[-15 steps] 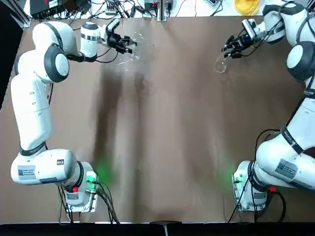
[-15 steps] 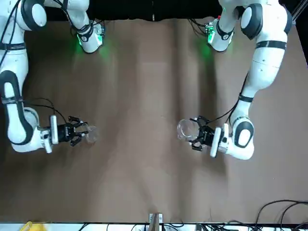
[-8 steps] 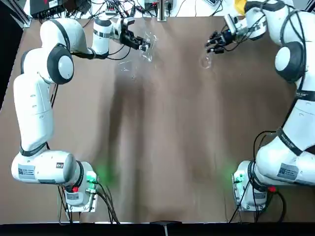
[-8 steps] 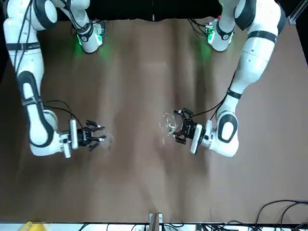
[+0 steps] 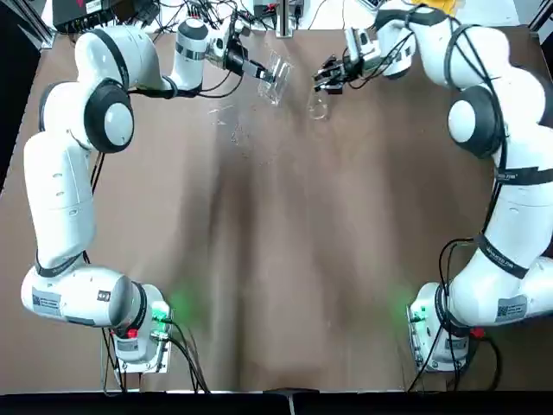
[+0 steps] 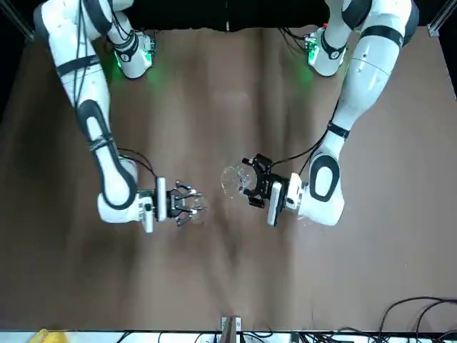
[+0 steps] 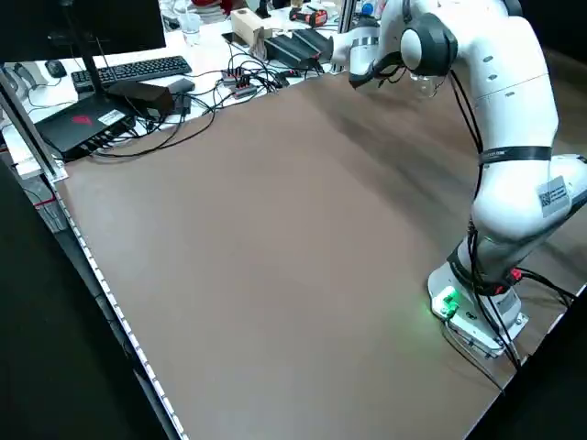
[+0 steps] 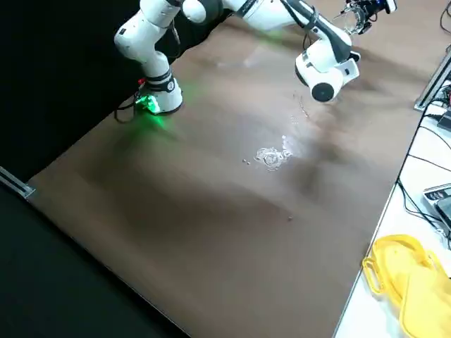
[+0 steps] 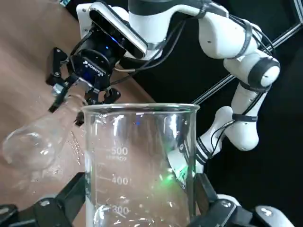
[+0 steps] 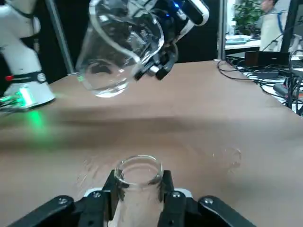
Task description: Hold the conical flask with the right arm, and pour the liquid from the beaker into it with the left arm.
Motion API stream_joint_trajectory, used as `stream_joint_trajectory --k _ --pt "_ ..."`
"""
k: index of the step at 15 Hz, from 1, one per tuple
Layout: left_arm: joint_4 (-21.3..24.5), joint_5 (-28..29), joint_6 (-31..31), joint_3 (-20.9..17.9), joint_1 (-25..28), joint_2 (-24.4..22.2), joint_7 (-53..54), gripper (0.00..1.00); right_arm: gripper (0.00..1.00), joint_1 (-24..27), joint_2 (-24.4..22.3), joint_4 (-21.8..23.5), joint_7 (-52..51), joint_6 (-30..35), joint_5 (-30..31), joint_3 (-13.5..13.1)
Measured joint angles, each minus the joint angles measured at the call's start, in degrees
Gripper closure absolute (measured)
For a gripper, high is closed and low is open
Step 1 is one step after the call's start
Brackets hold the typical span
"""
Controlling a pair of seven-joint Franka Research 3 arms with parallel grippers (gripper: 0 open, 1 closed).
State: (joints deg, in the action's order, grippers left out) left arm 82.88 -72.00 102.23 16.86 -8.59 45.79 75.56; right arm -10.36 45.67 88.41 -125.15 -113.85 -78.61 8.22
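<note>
At the left, over the table's far side, the left gripper [image 9: 139, 189] pinches the beaker [image 9: 137, 156] between its two fingers. In the right wrist view the beaker leans with its wide rim toward the flask, so tipping it further before the rim is over the neck would probably send liquid onto the table [image 5: 285, 259] (how much it holds, I can't tell). Wet-looking marks [image 8: 271, 156] lie on the tabletop below. Just to the right, apart from the beaker, the conical flask [image 10: 137, 205] hangs in the right gripper [image 10: 140, 183], whose fingers close on its neck. That mouth is a small target: a fast pour could overshoot it, and a careless approach could knock glass on glass or twist the flask in its grip.
</note>
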Motion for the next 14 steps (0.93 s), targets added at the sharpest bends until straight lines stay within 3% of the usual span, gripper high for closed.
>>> stream_joint_trajectory --k 3,14 --pt "0.03 0.0 0.18 0.03 -0.88 0.0 -4.15 0.03 0.61 -3.22 0.25 0.04 0.28 -2.6 -2.68 -0.03" --pt "0.07 0.0 1.24 0.06 -2.46 -0.3 -14.79 0.03 0.61 -6.23 0.5 0.76 0.65 -2.59 -4.39 -0.06"
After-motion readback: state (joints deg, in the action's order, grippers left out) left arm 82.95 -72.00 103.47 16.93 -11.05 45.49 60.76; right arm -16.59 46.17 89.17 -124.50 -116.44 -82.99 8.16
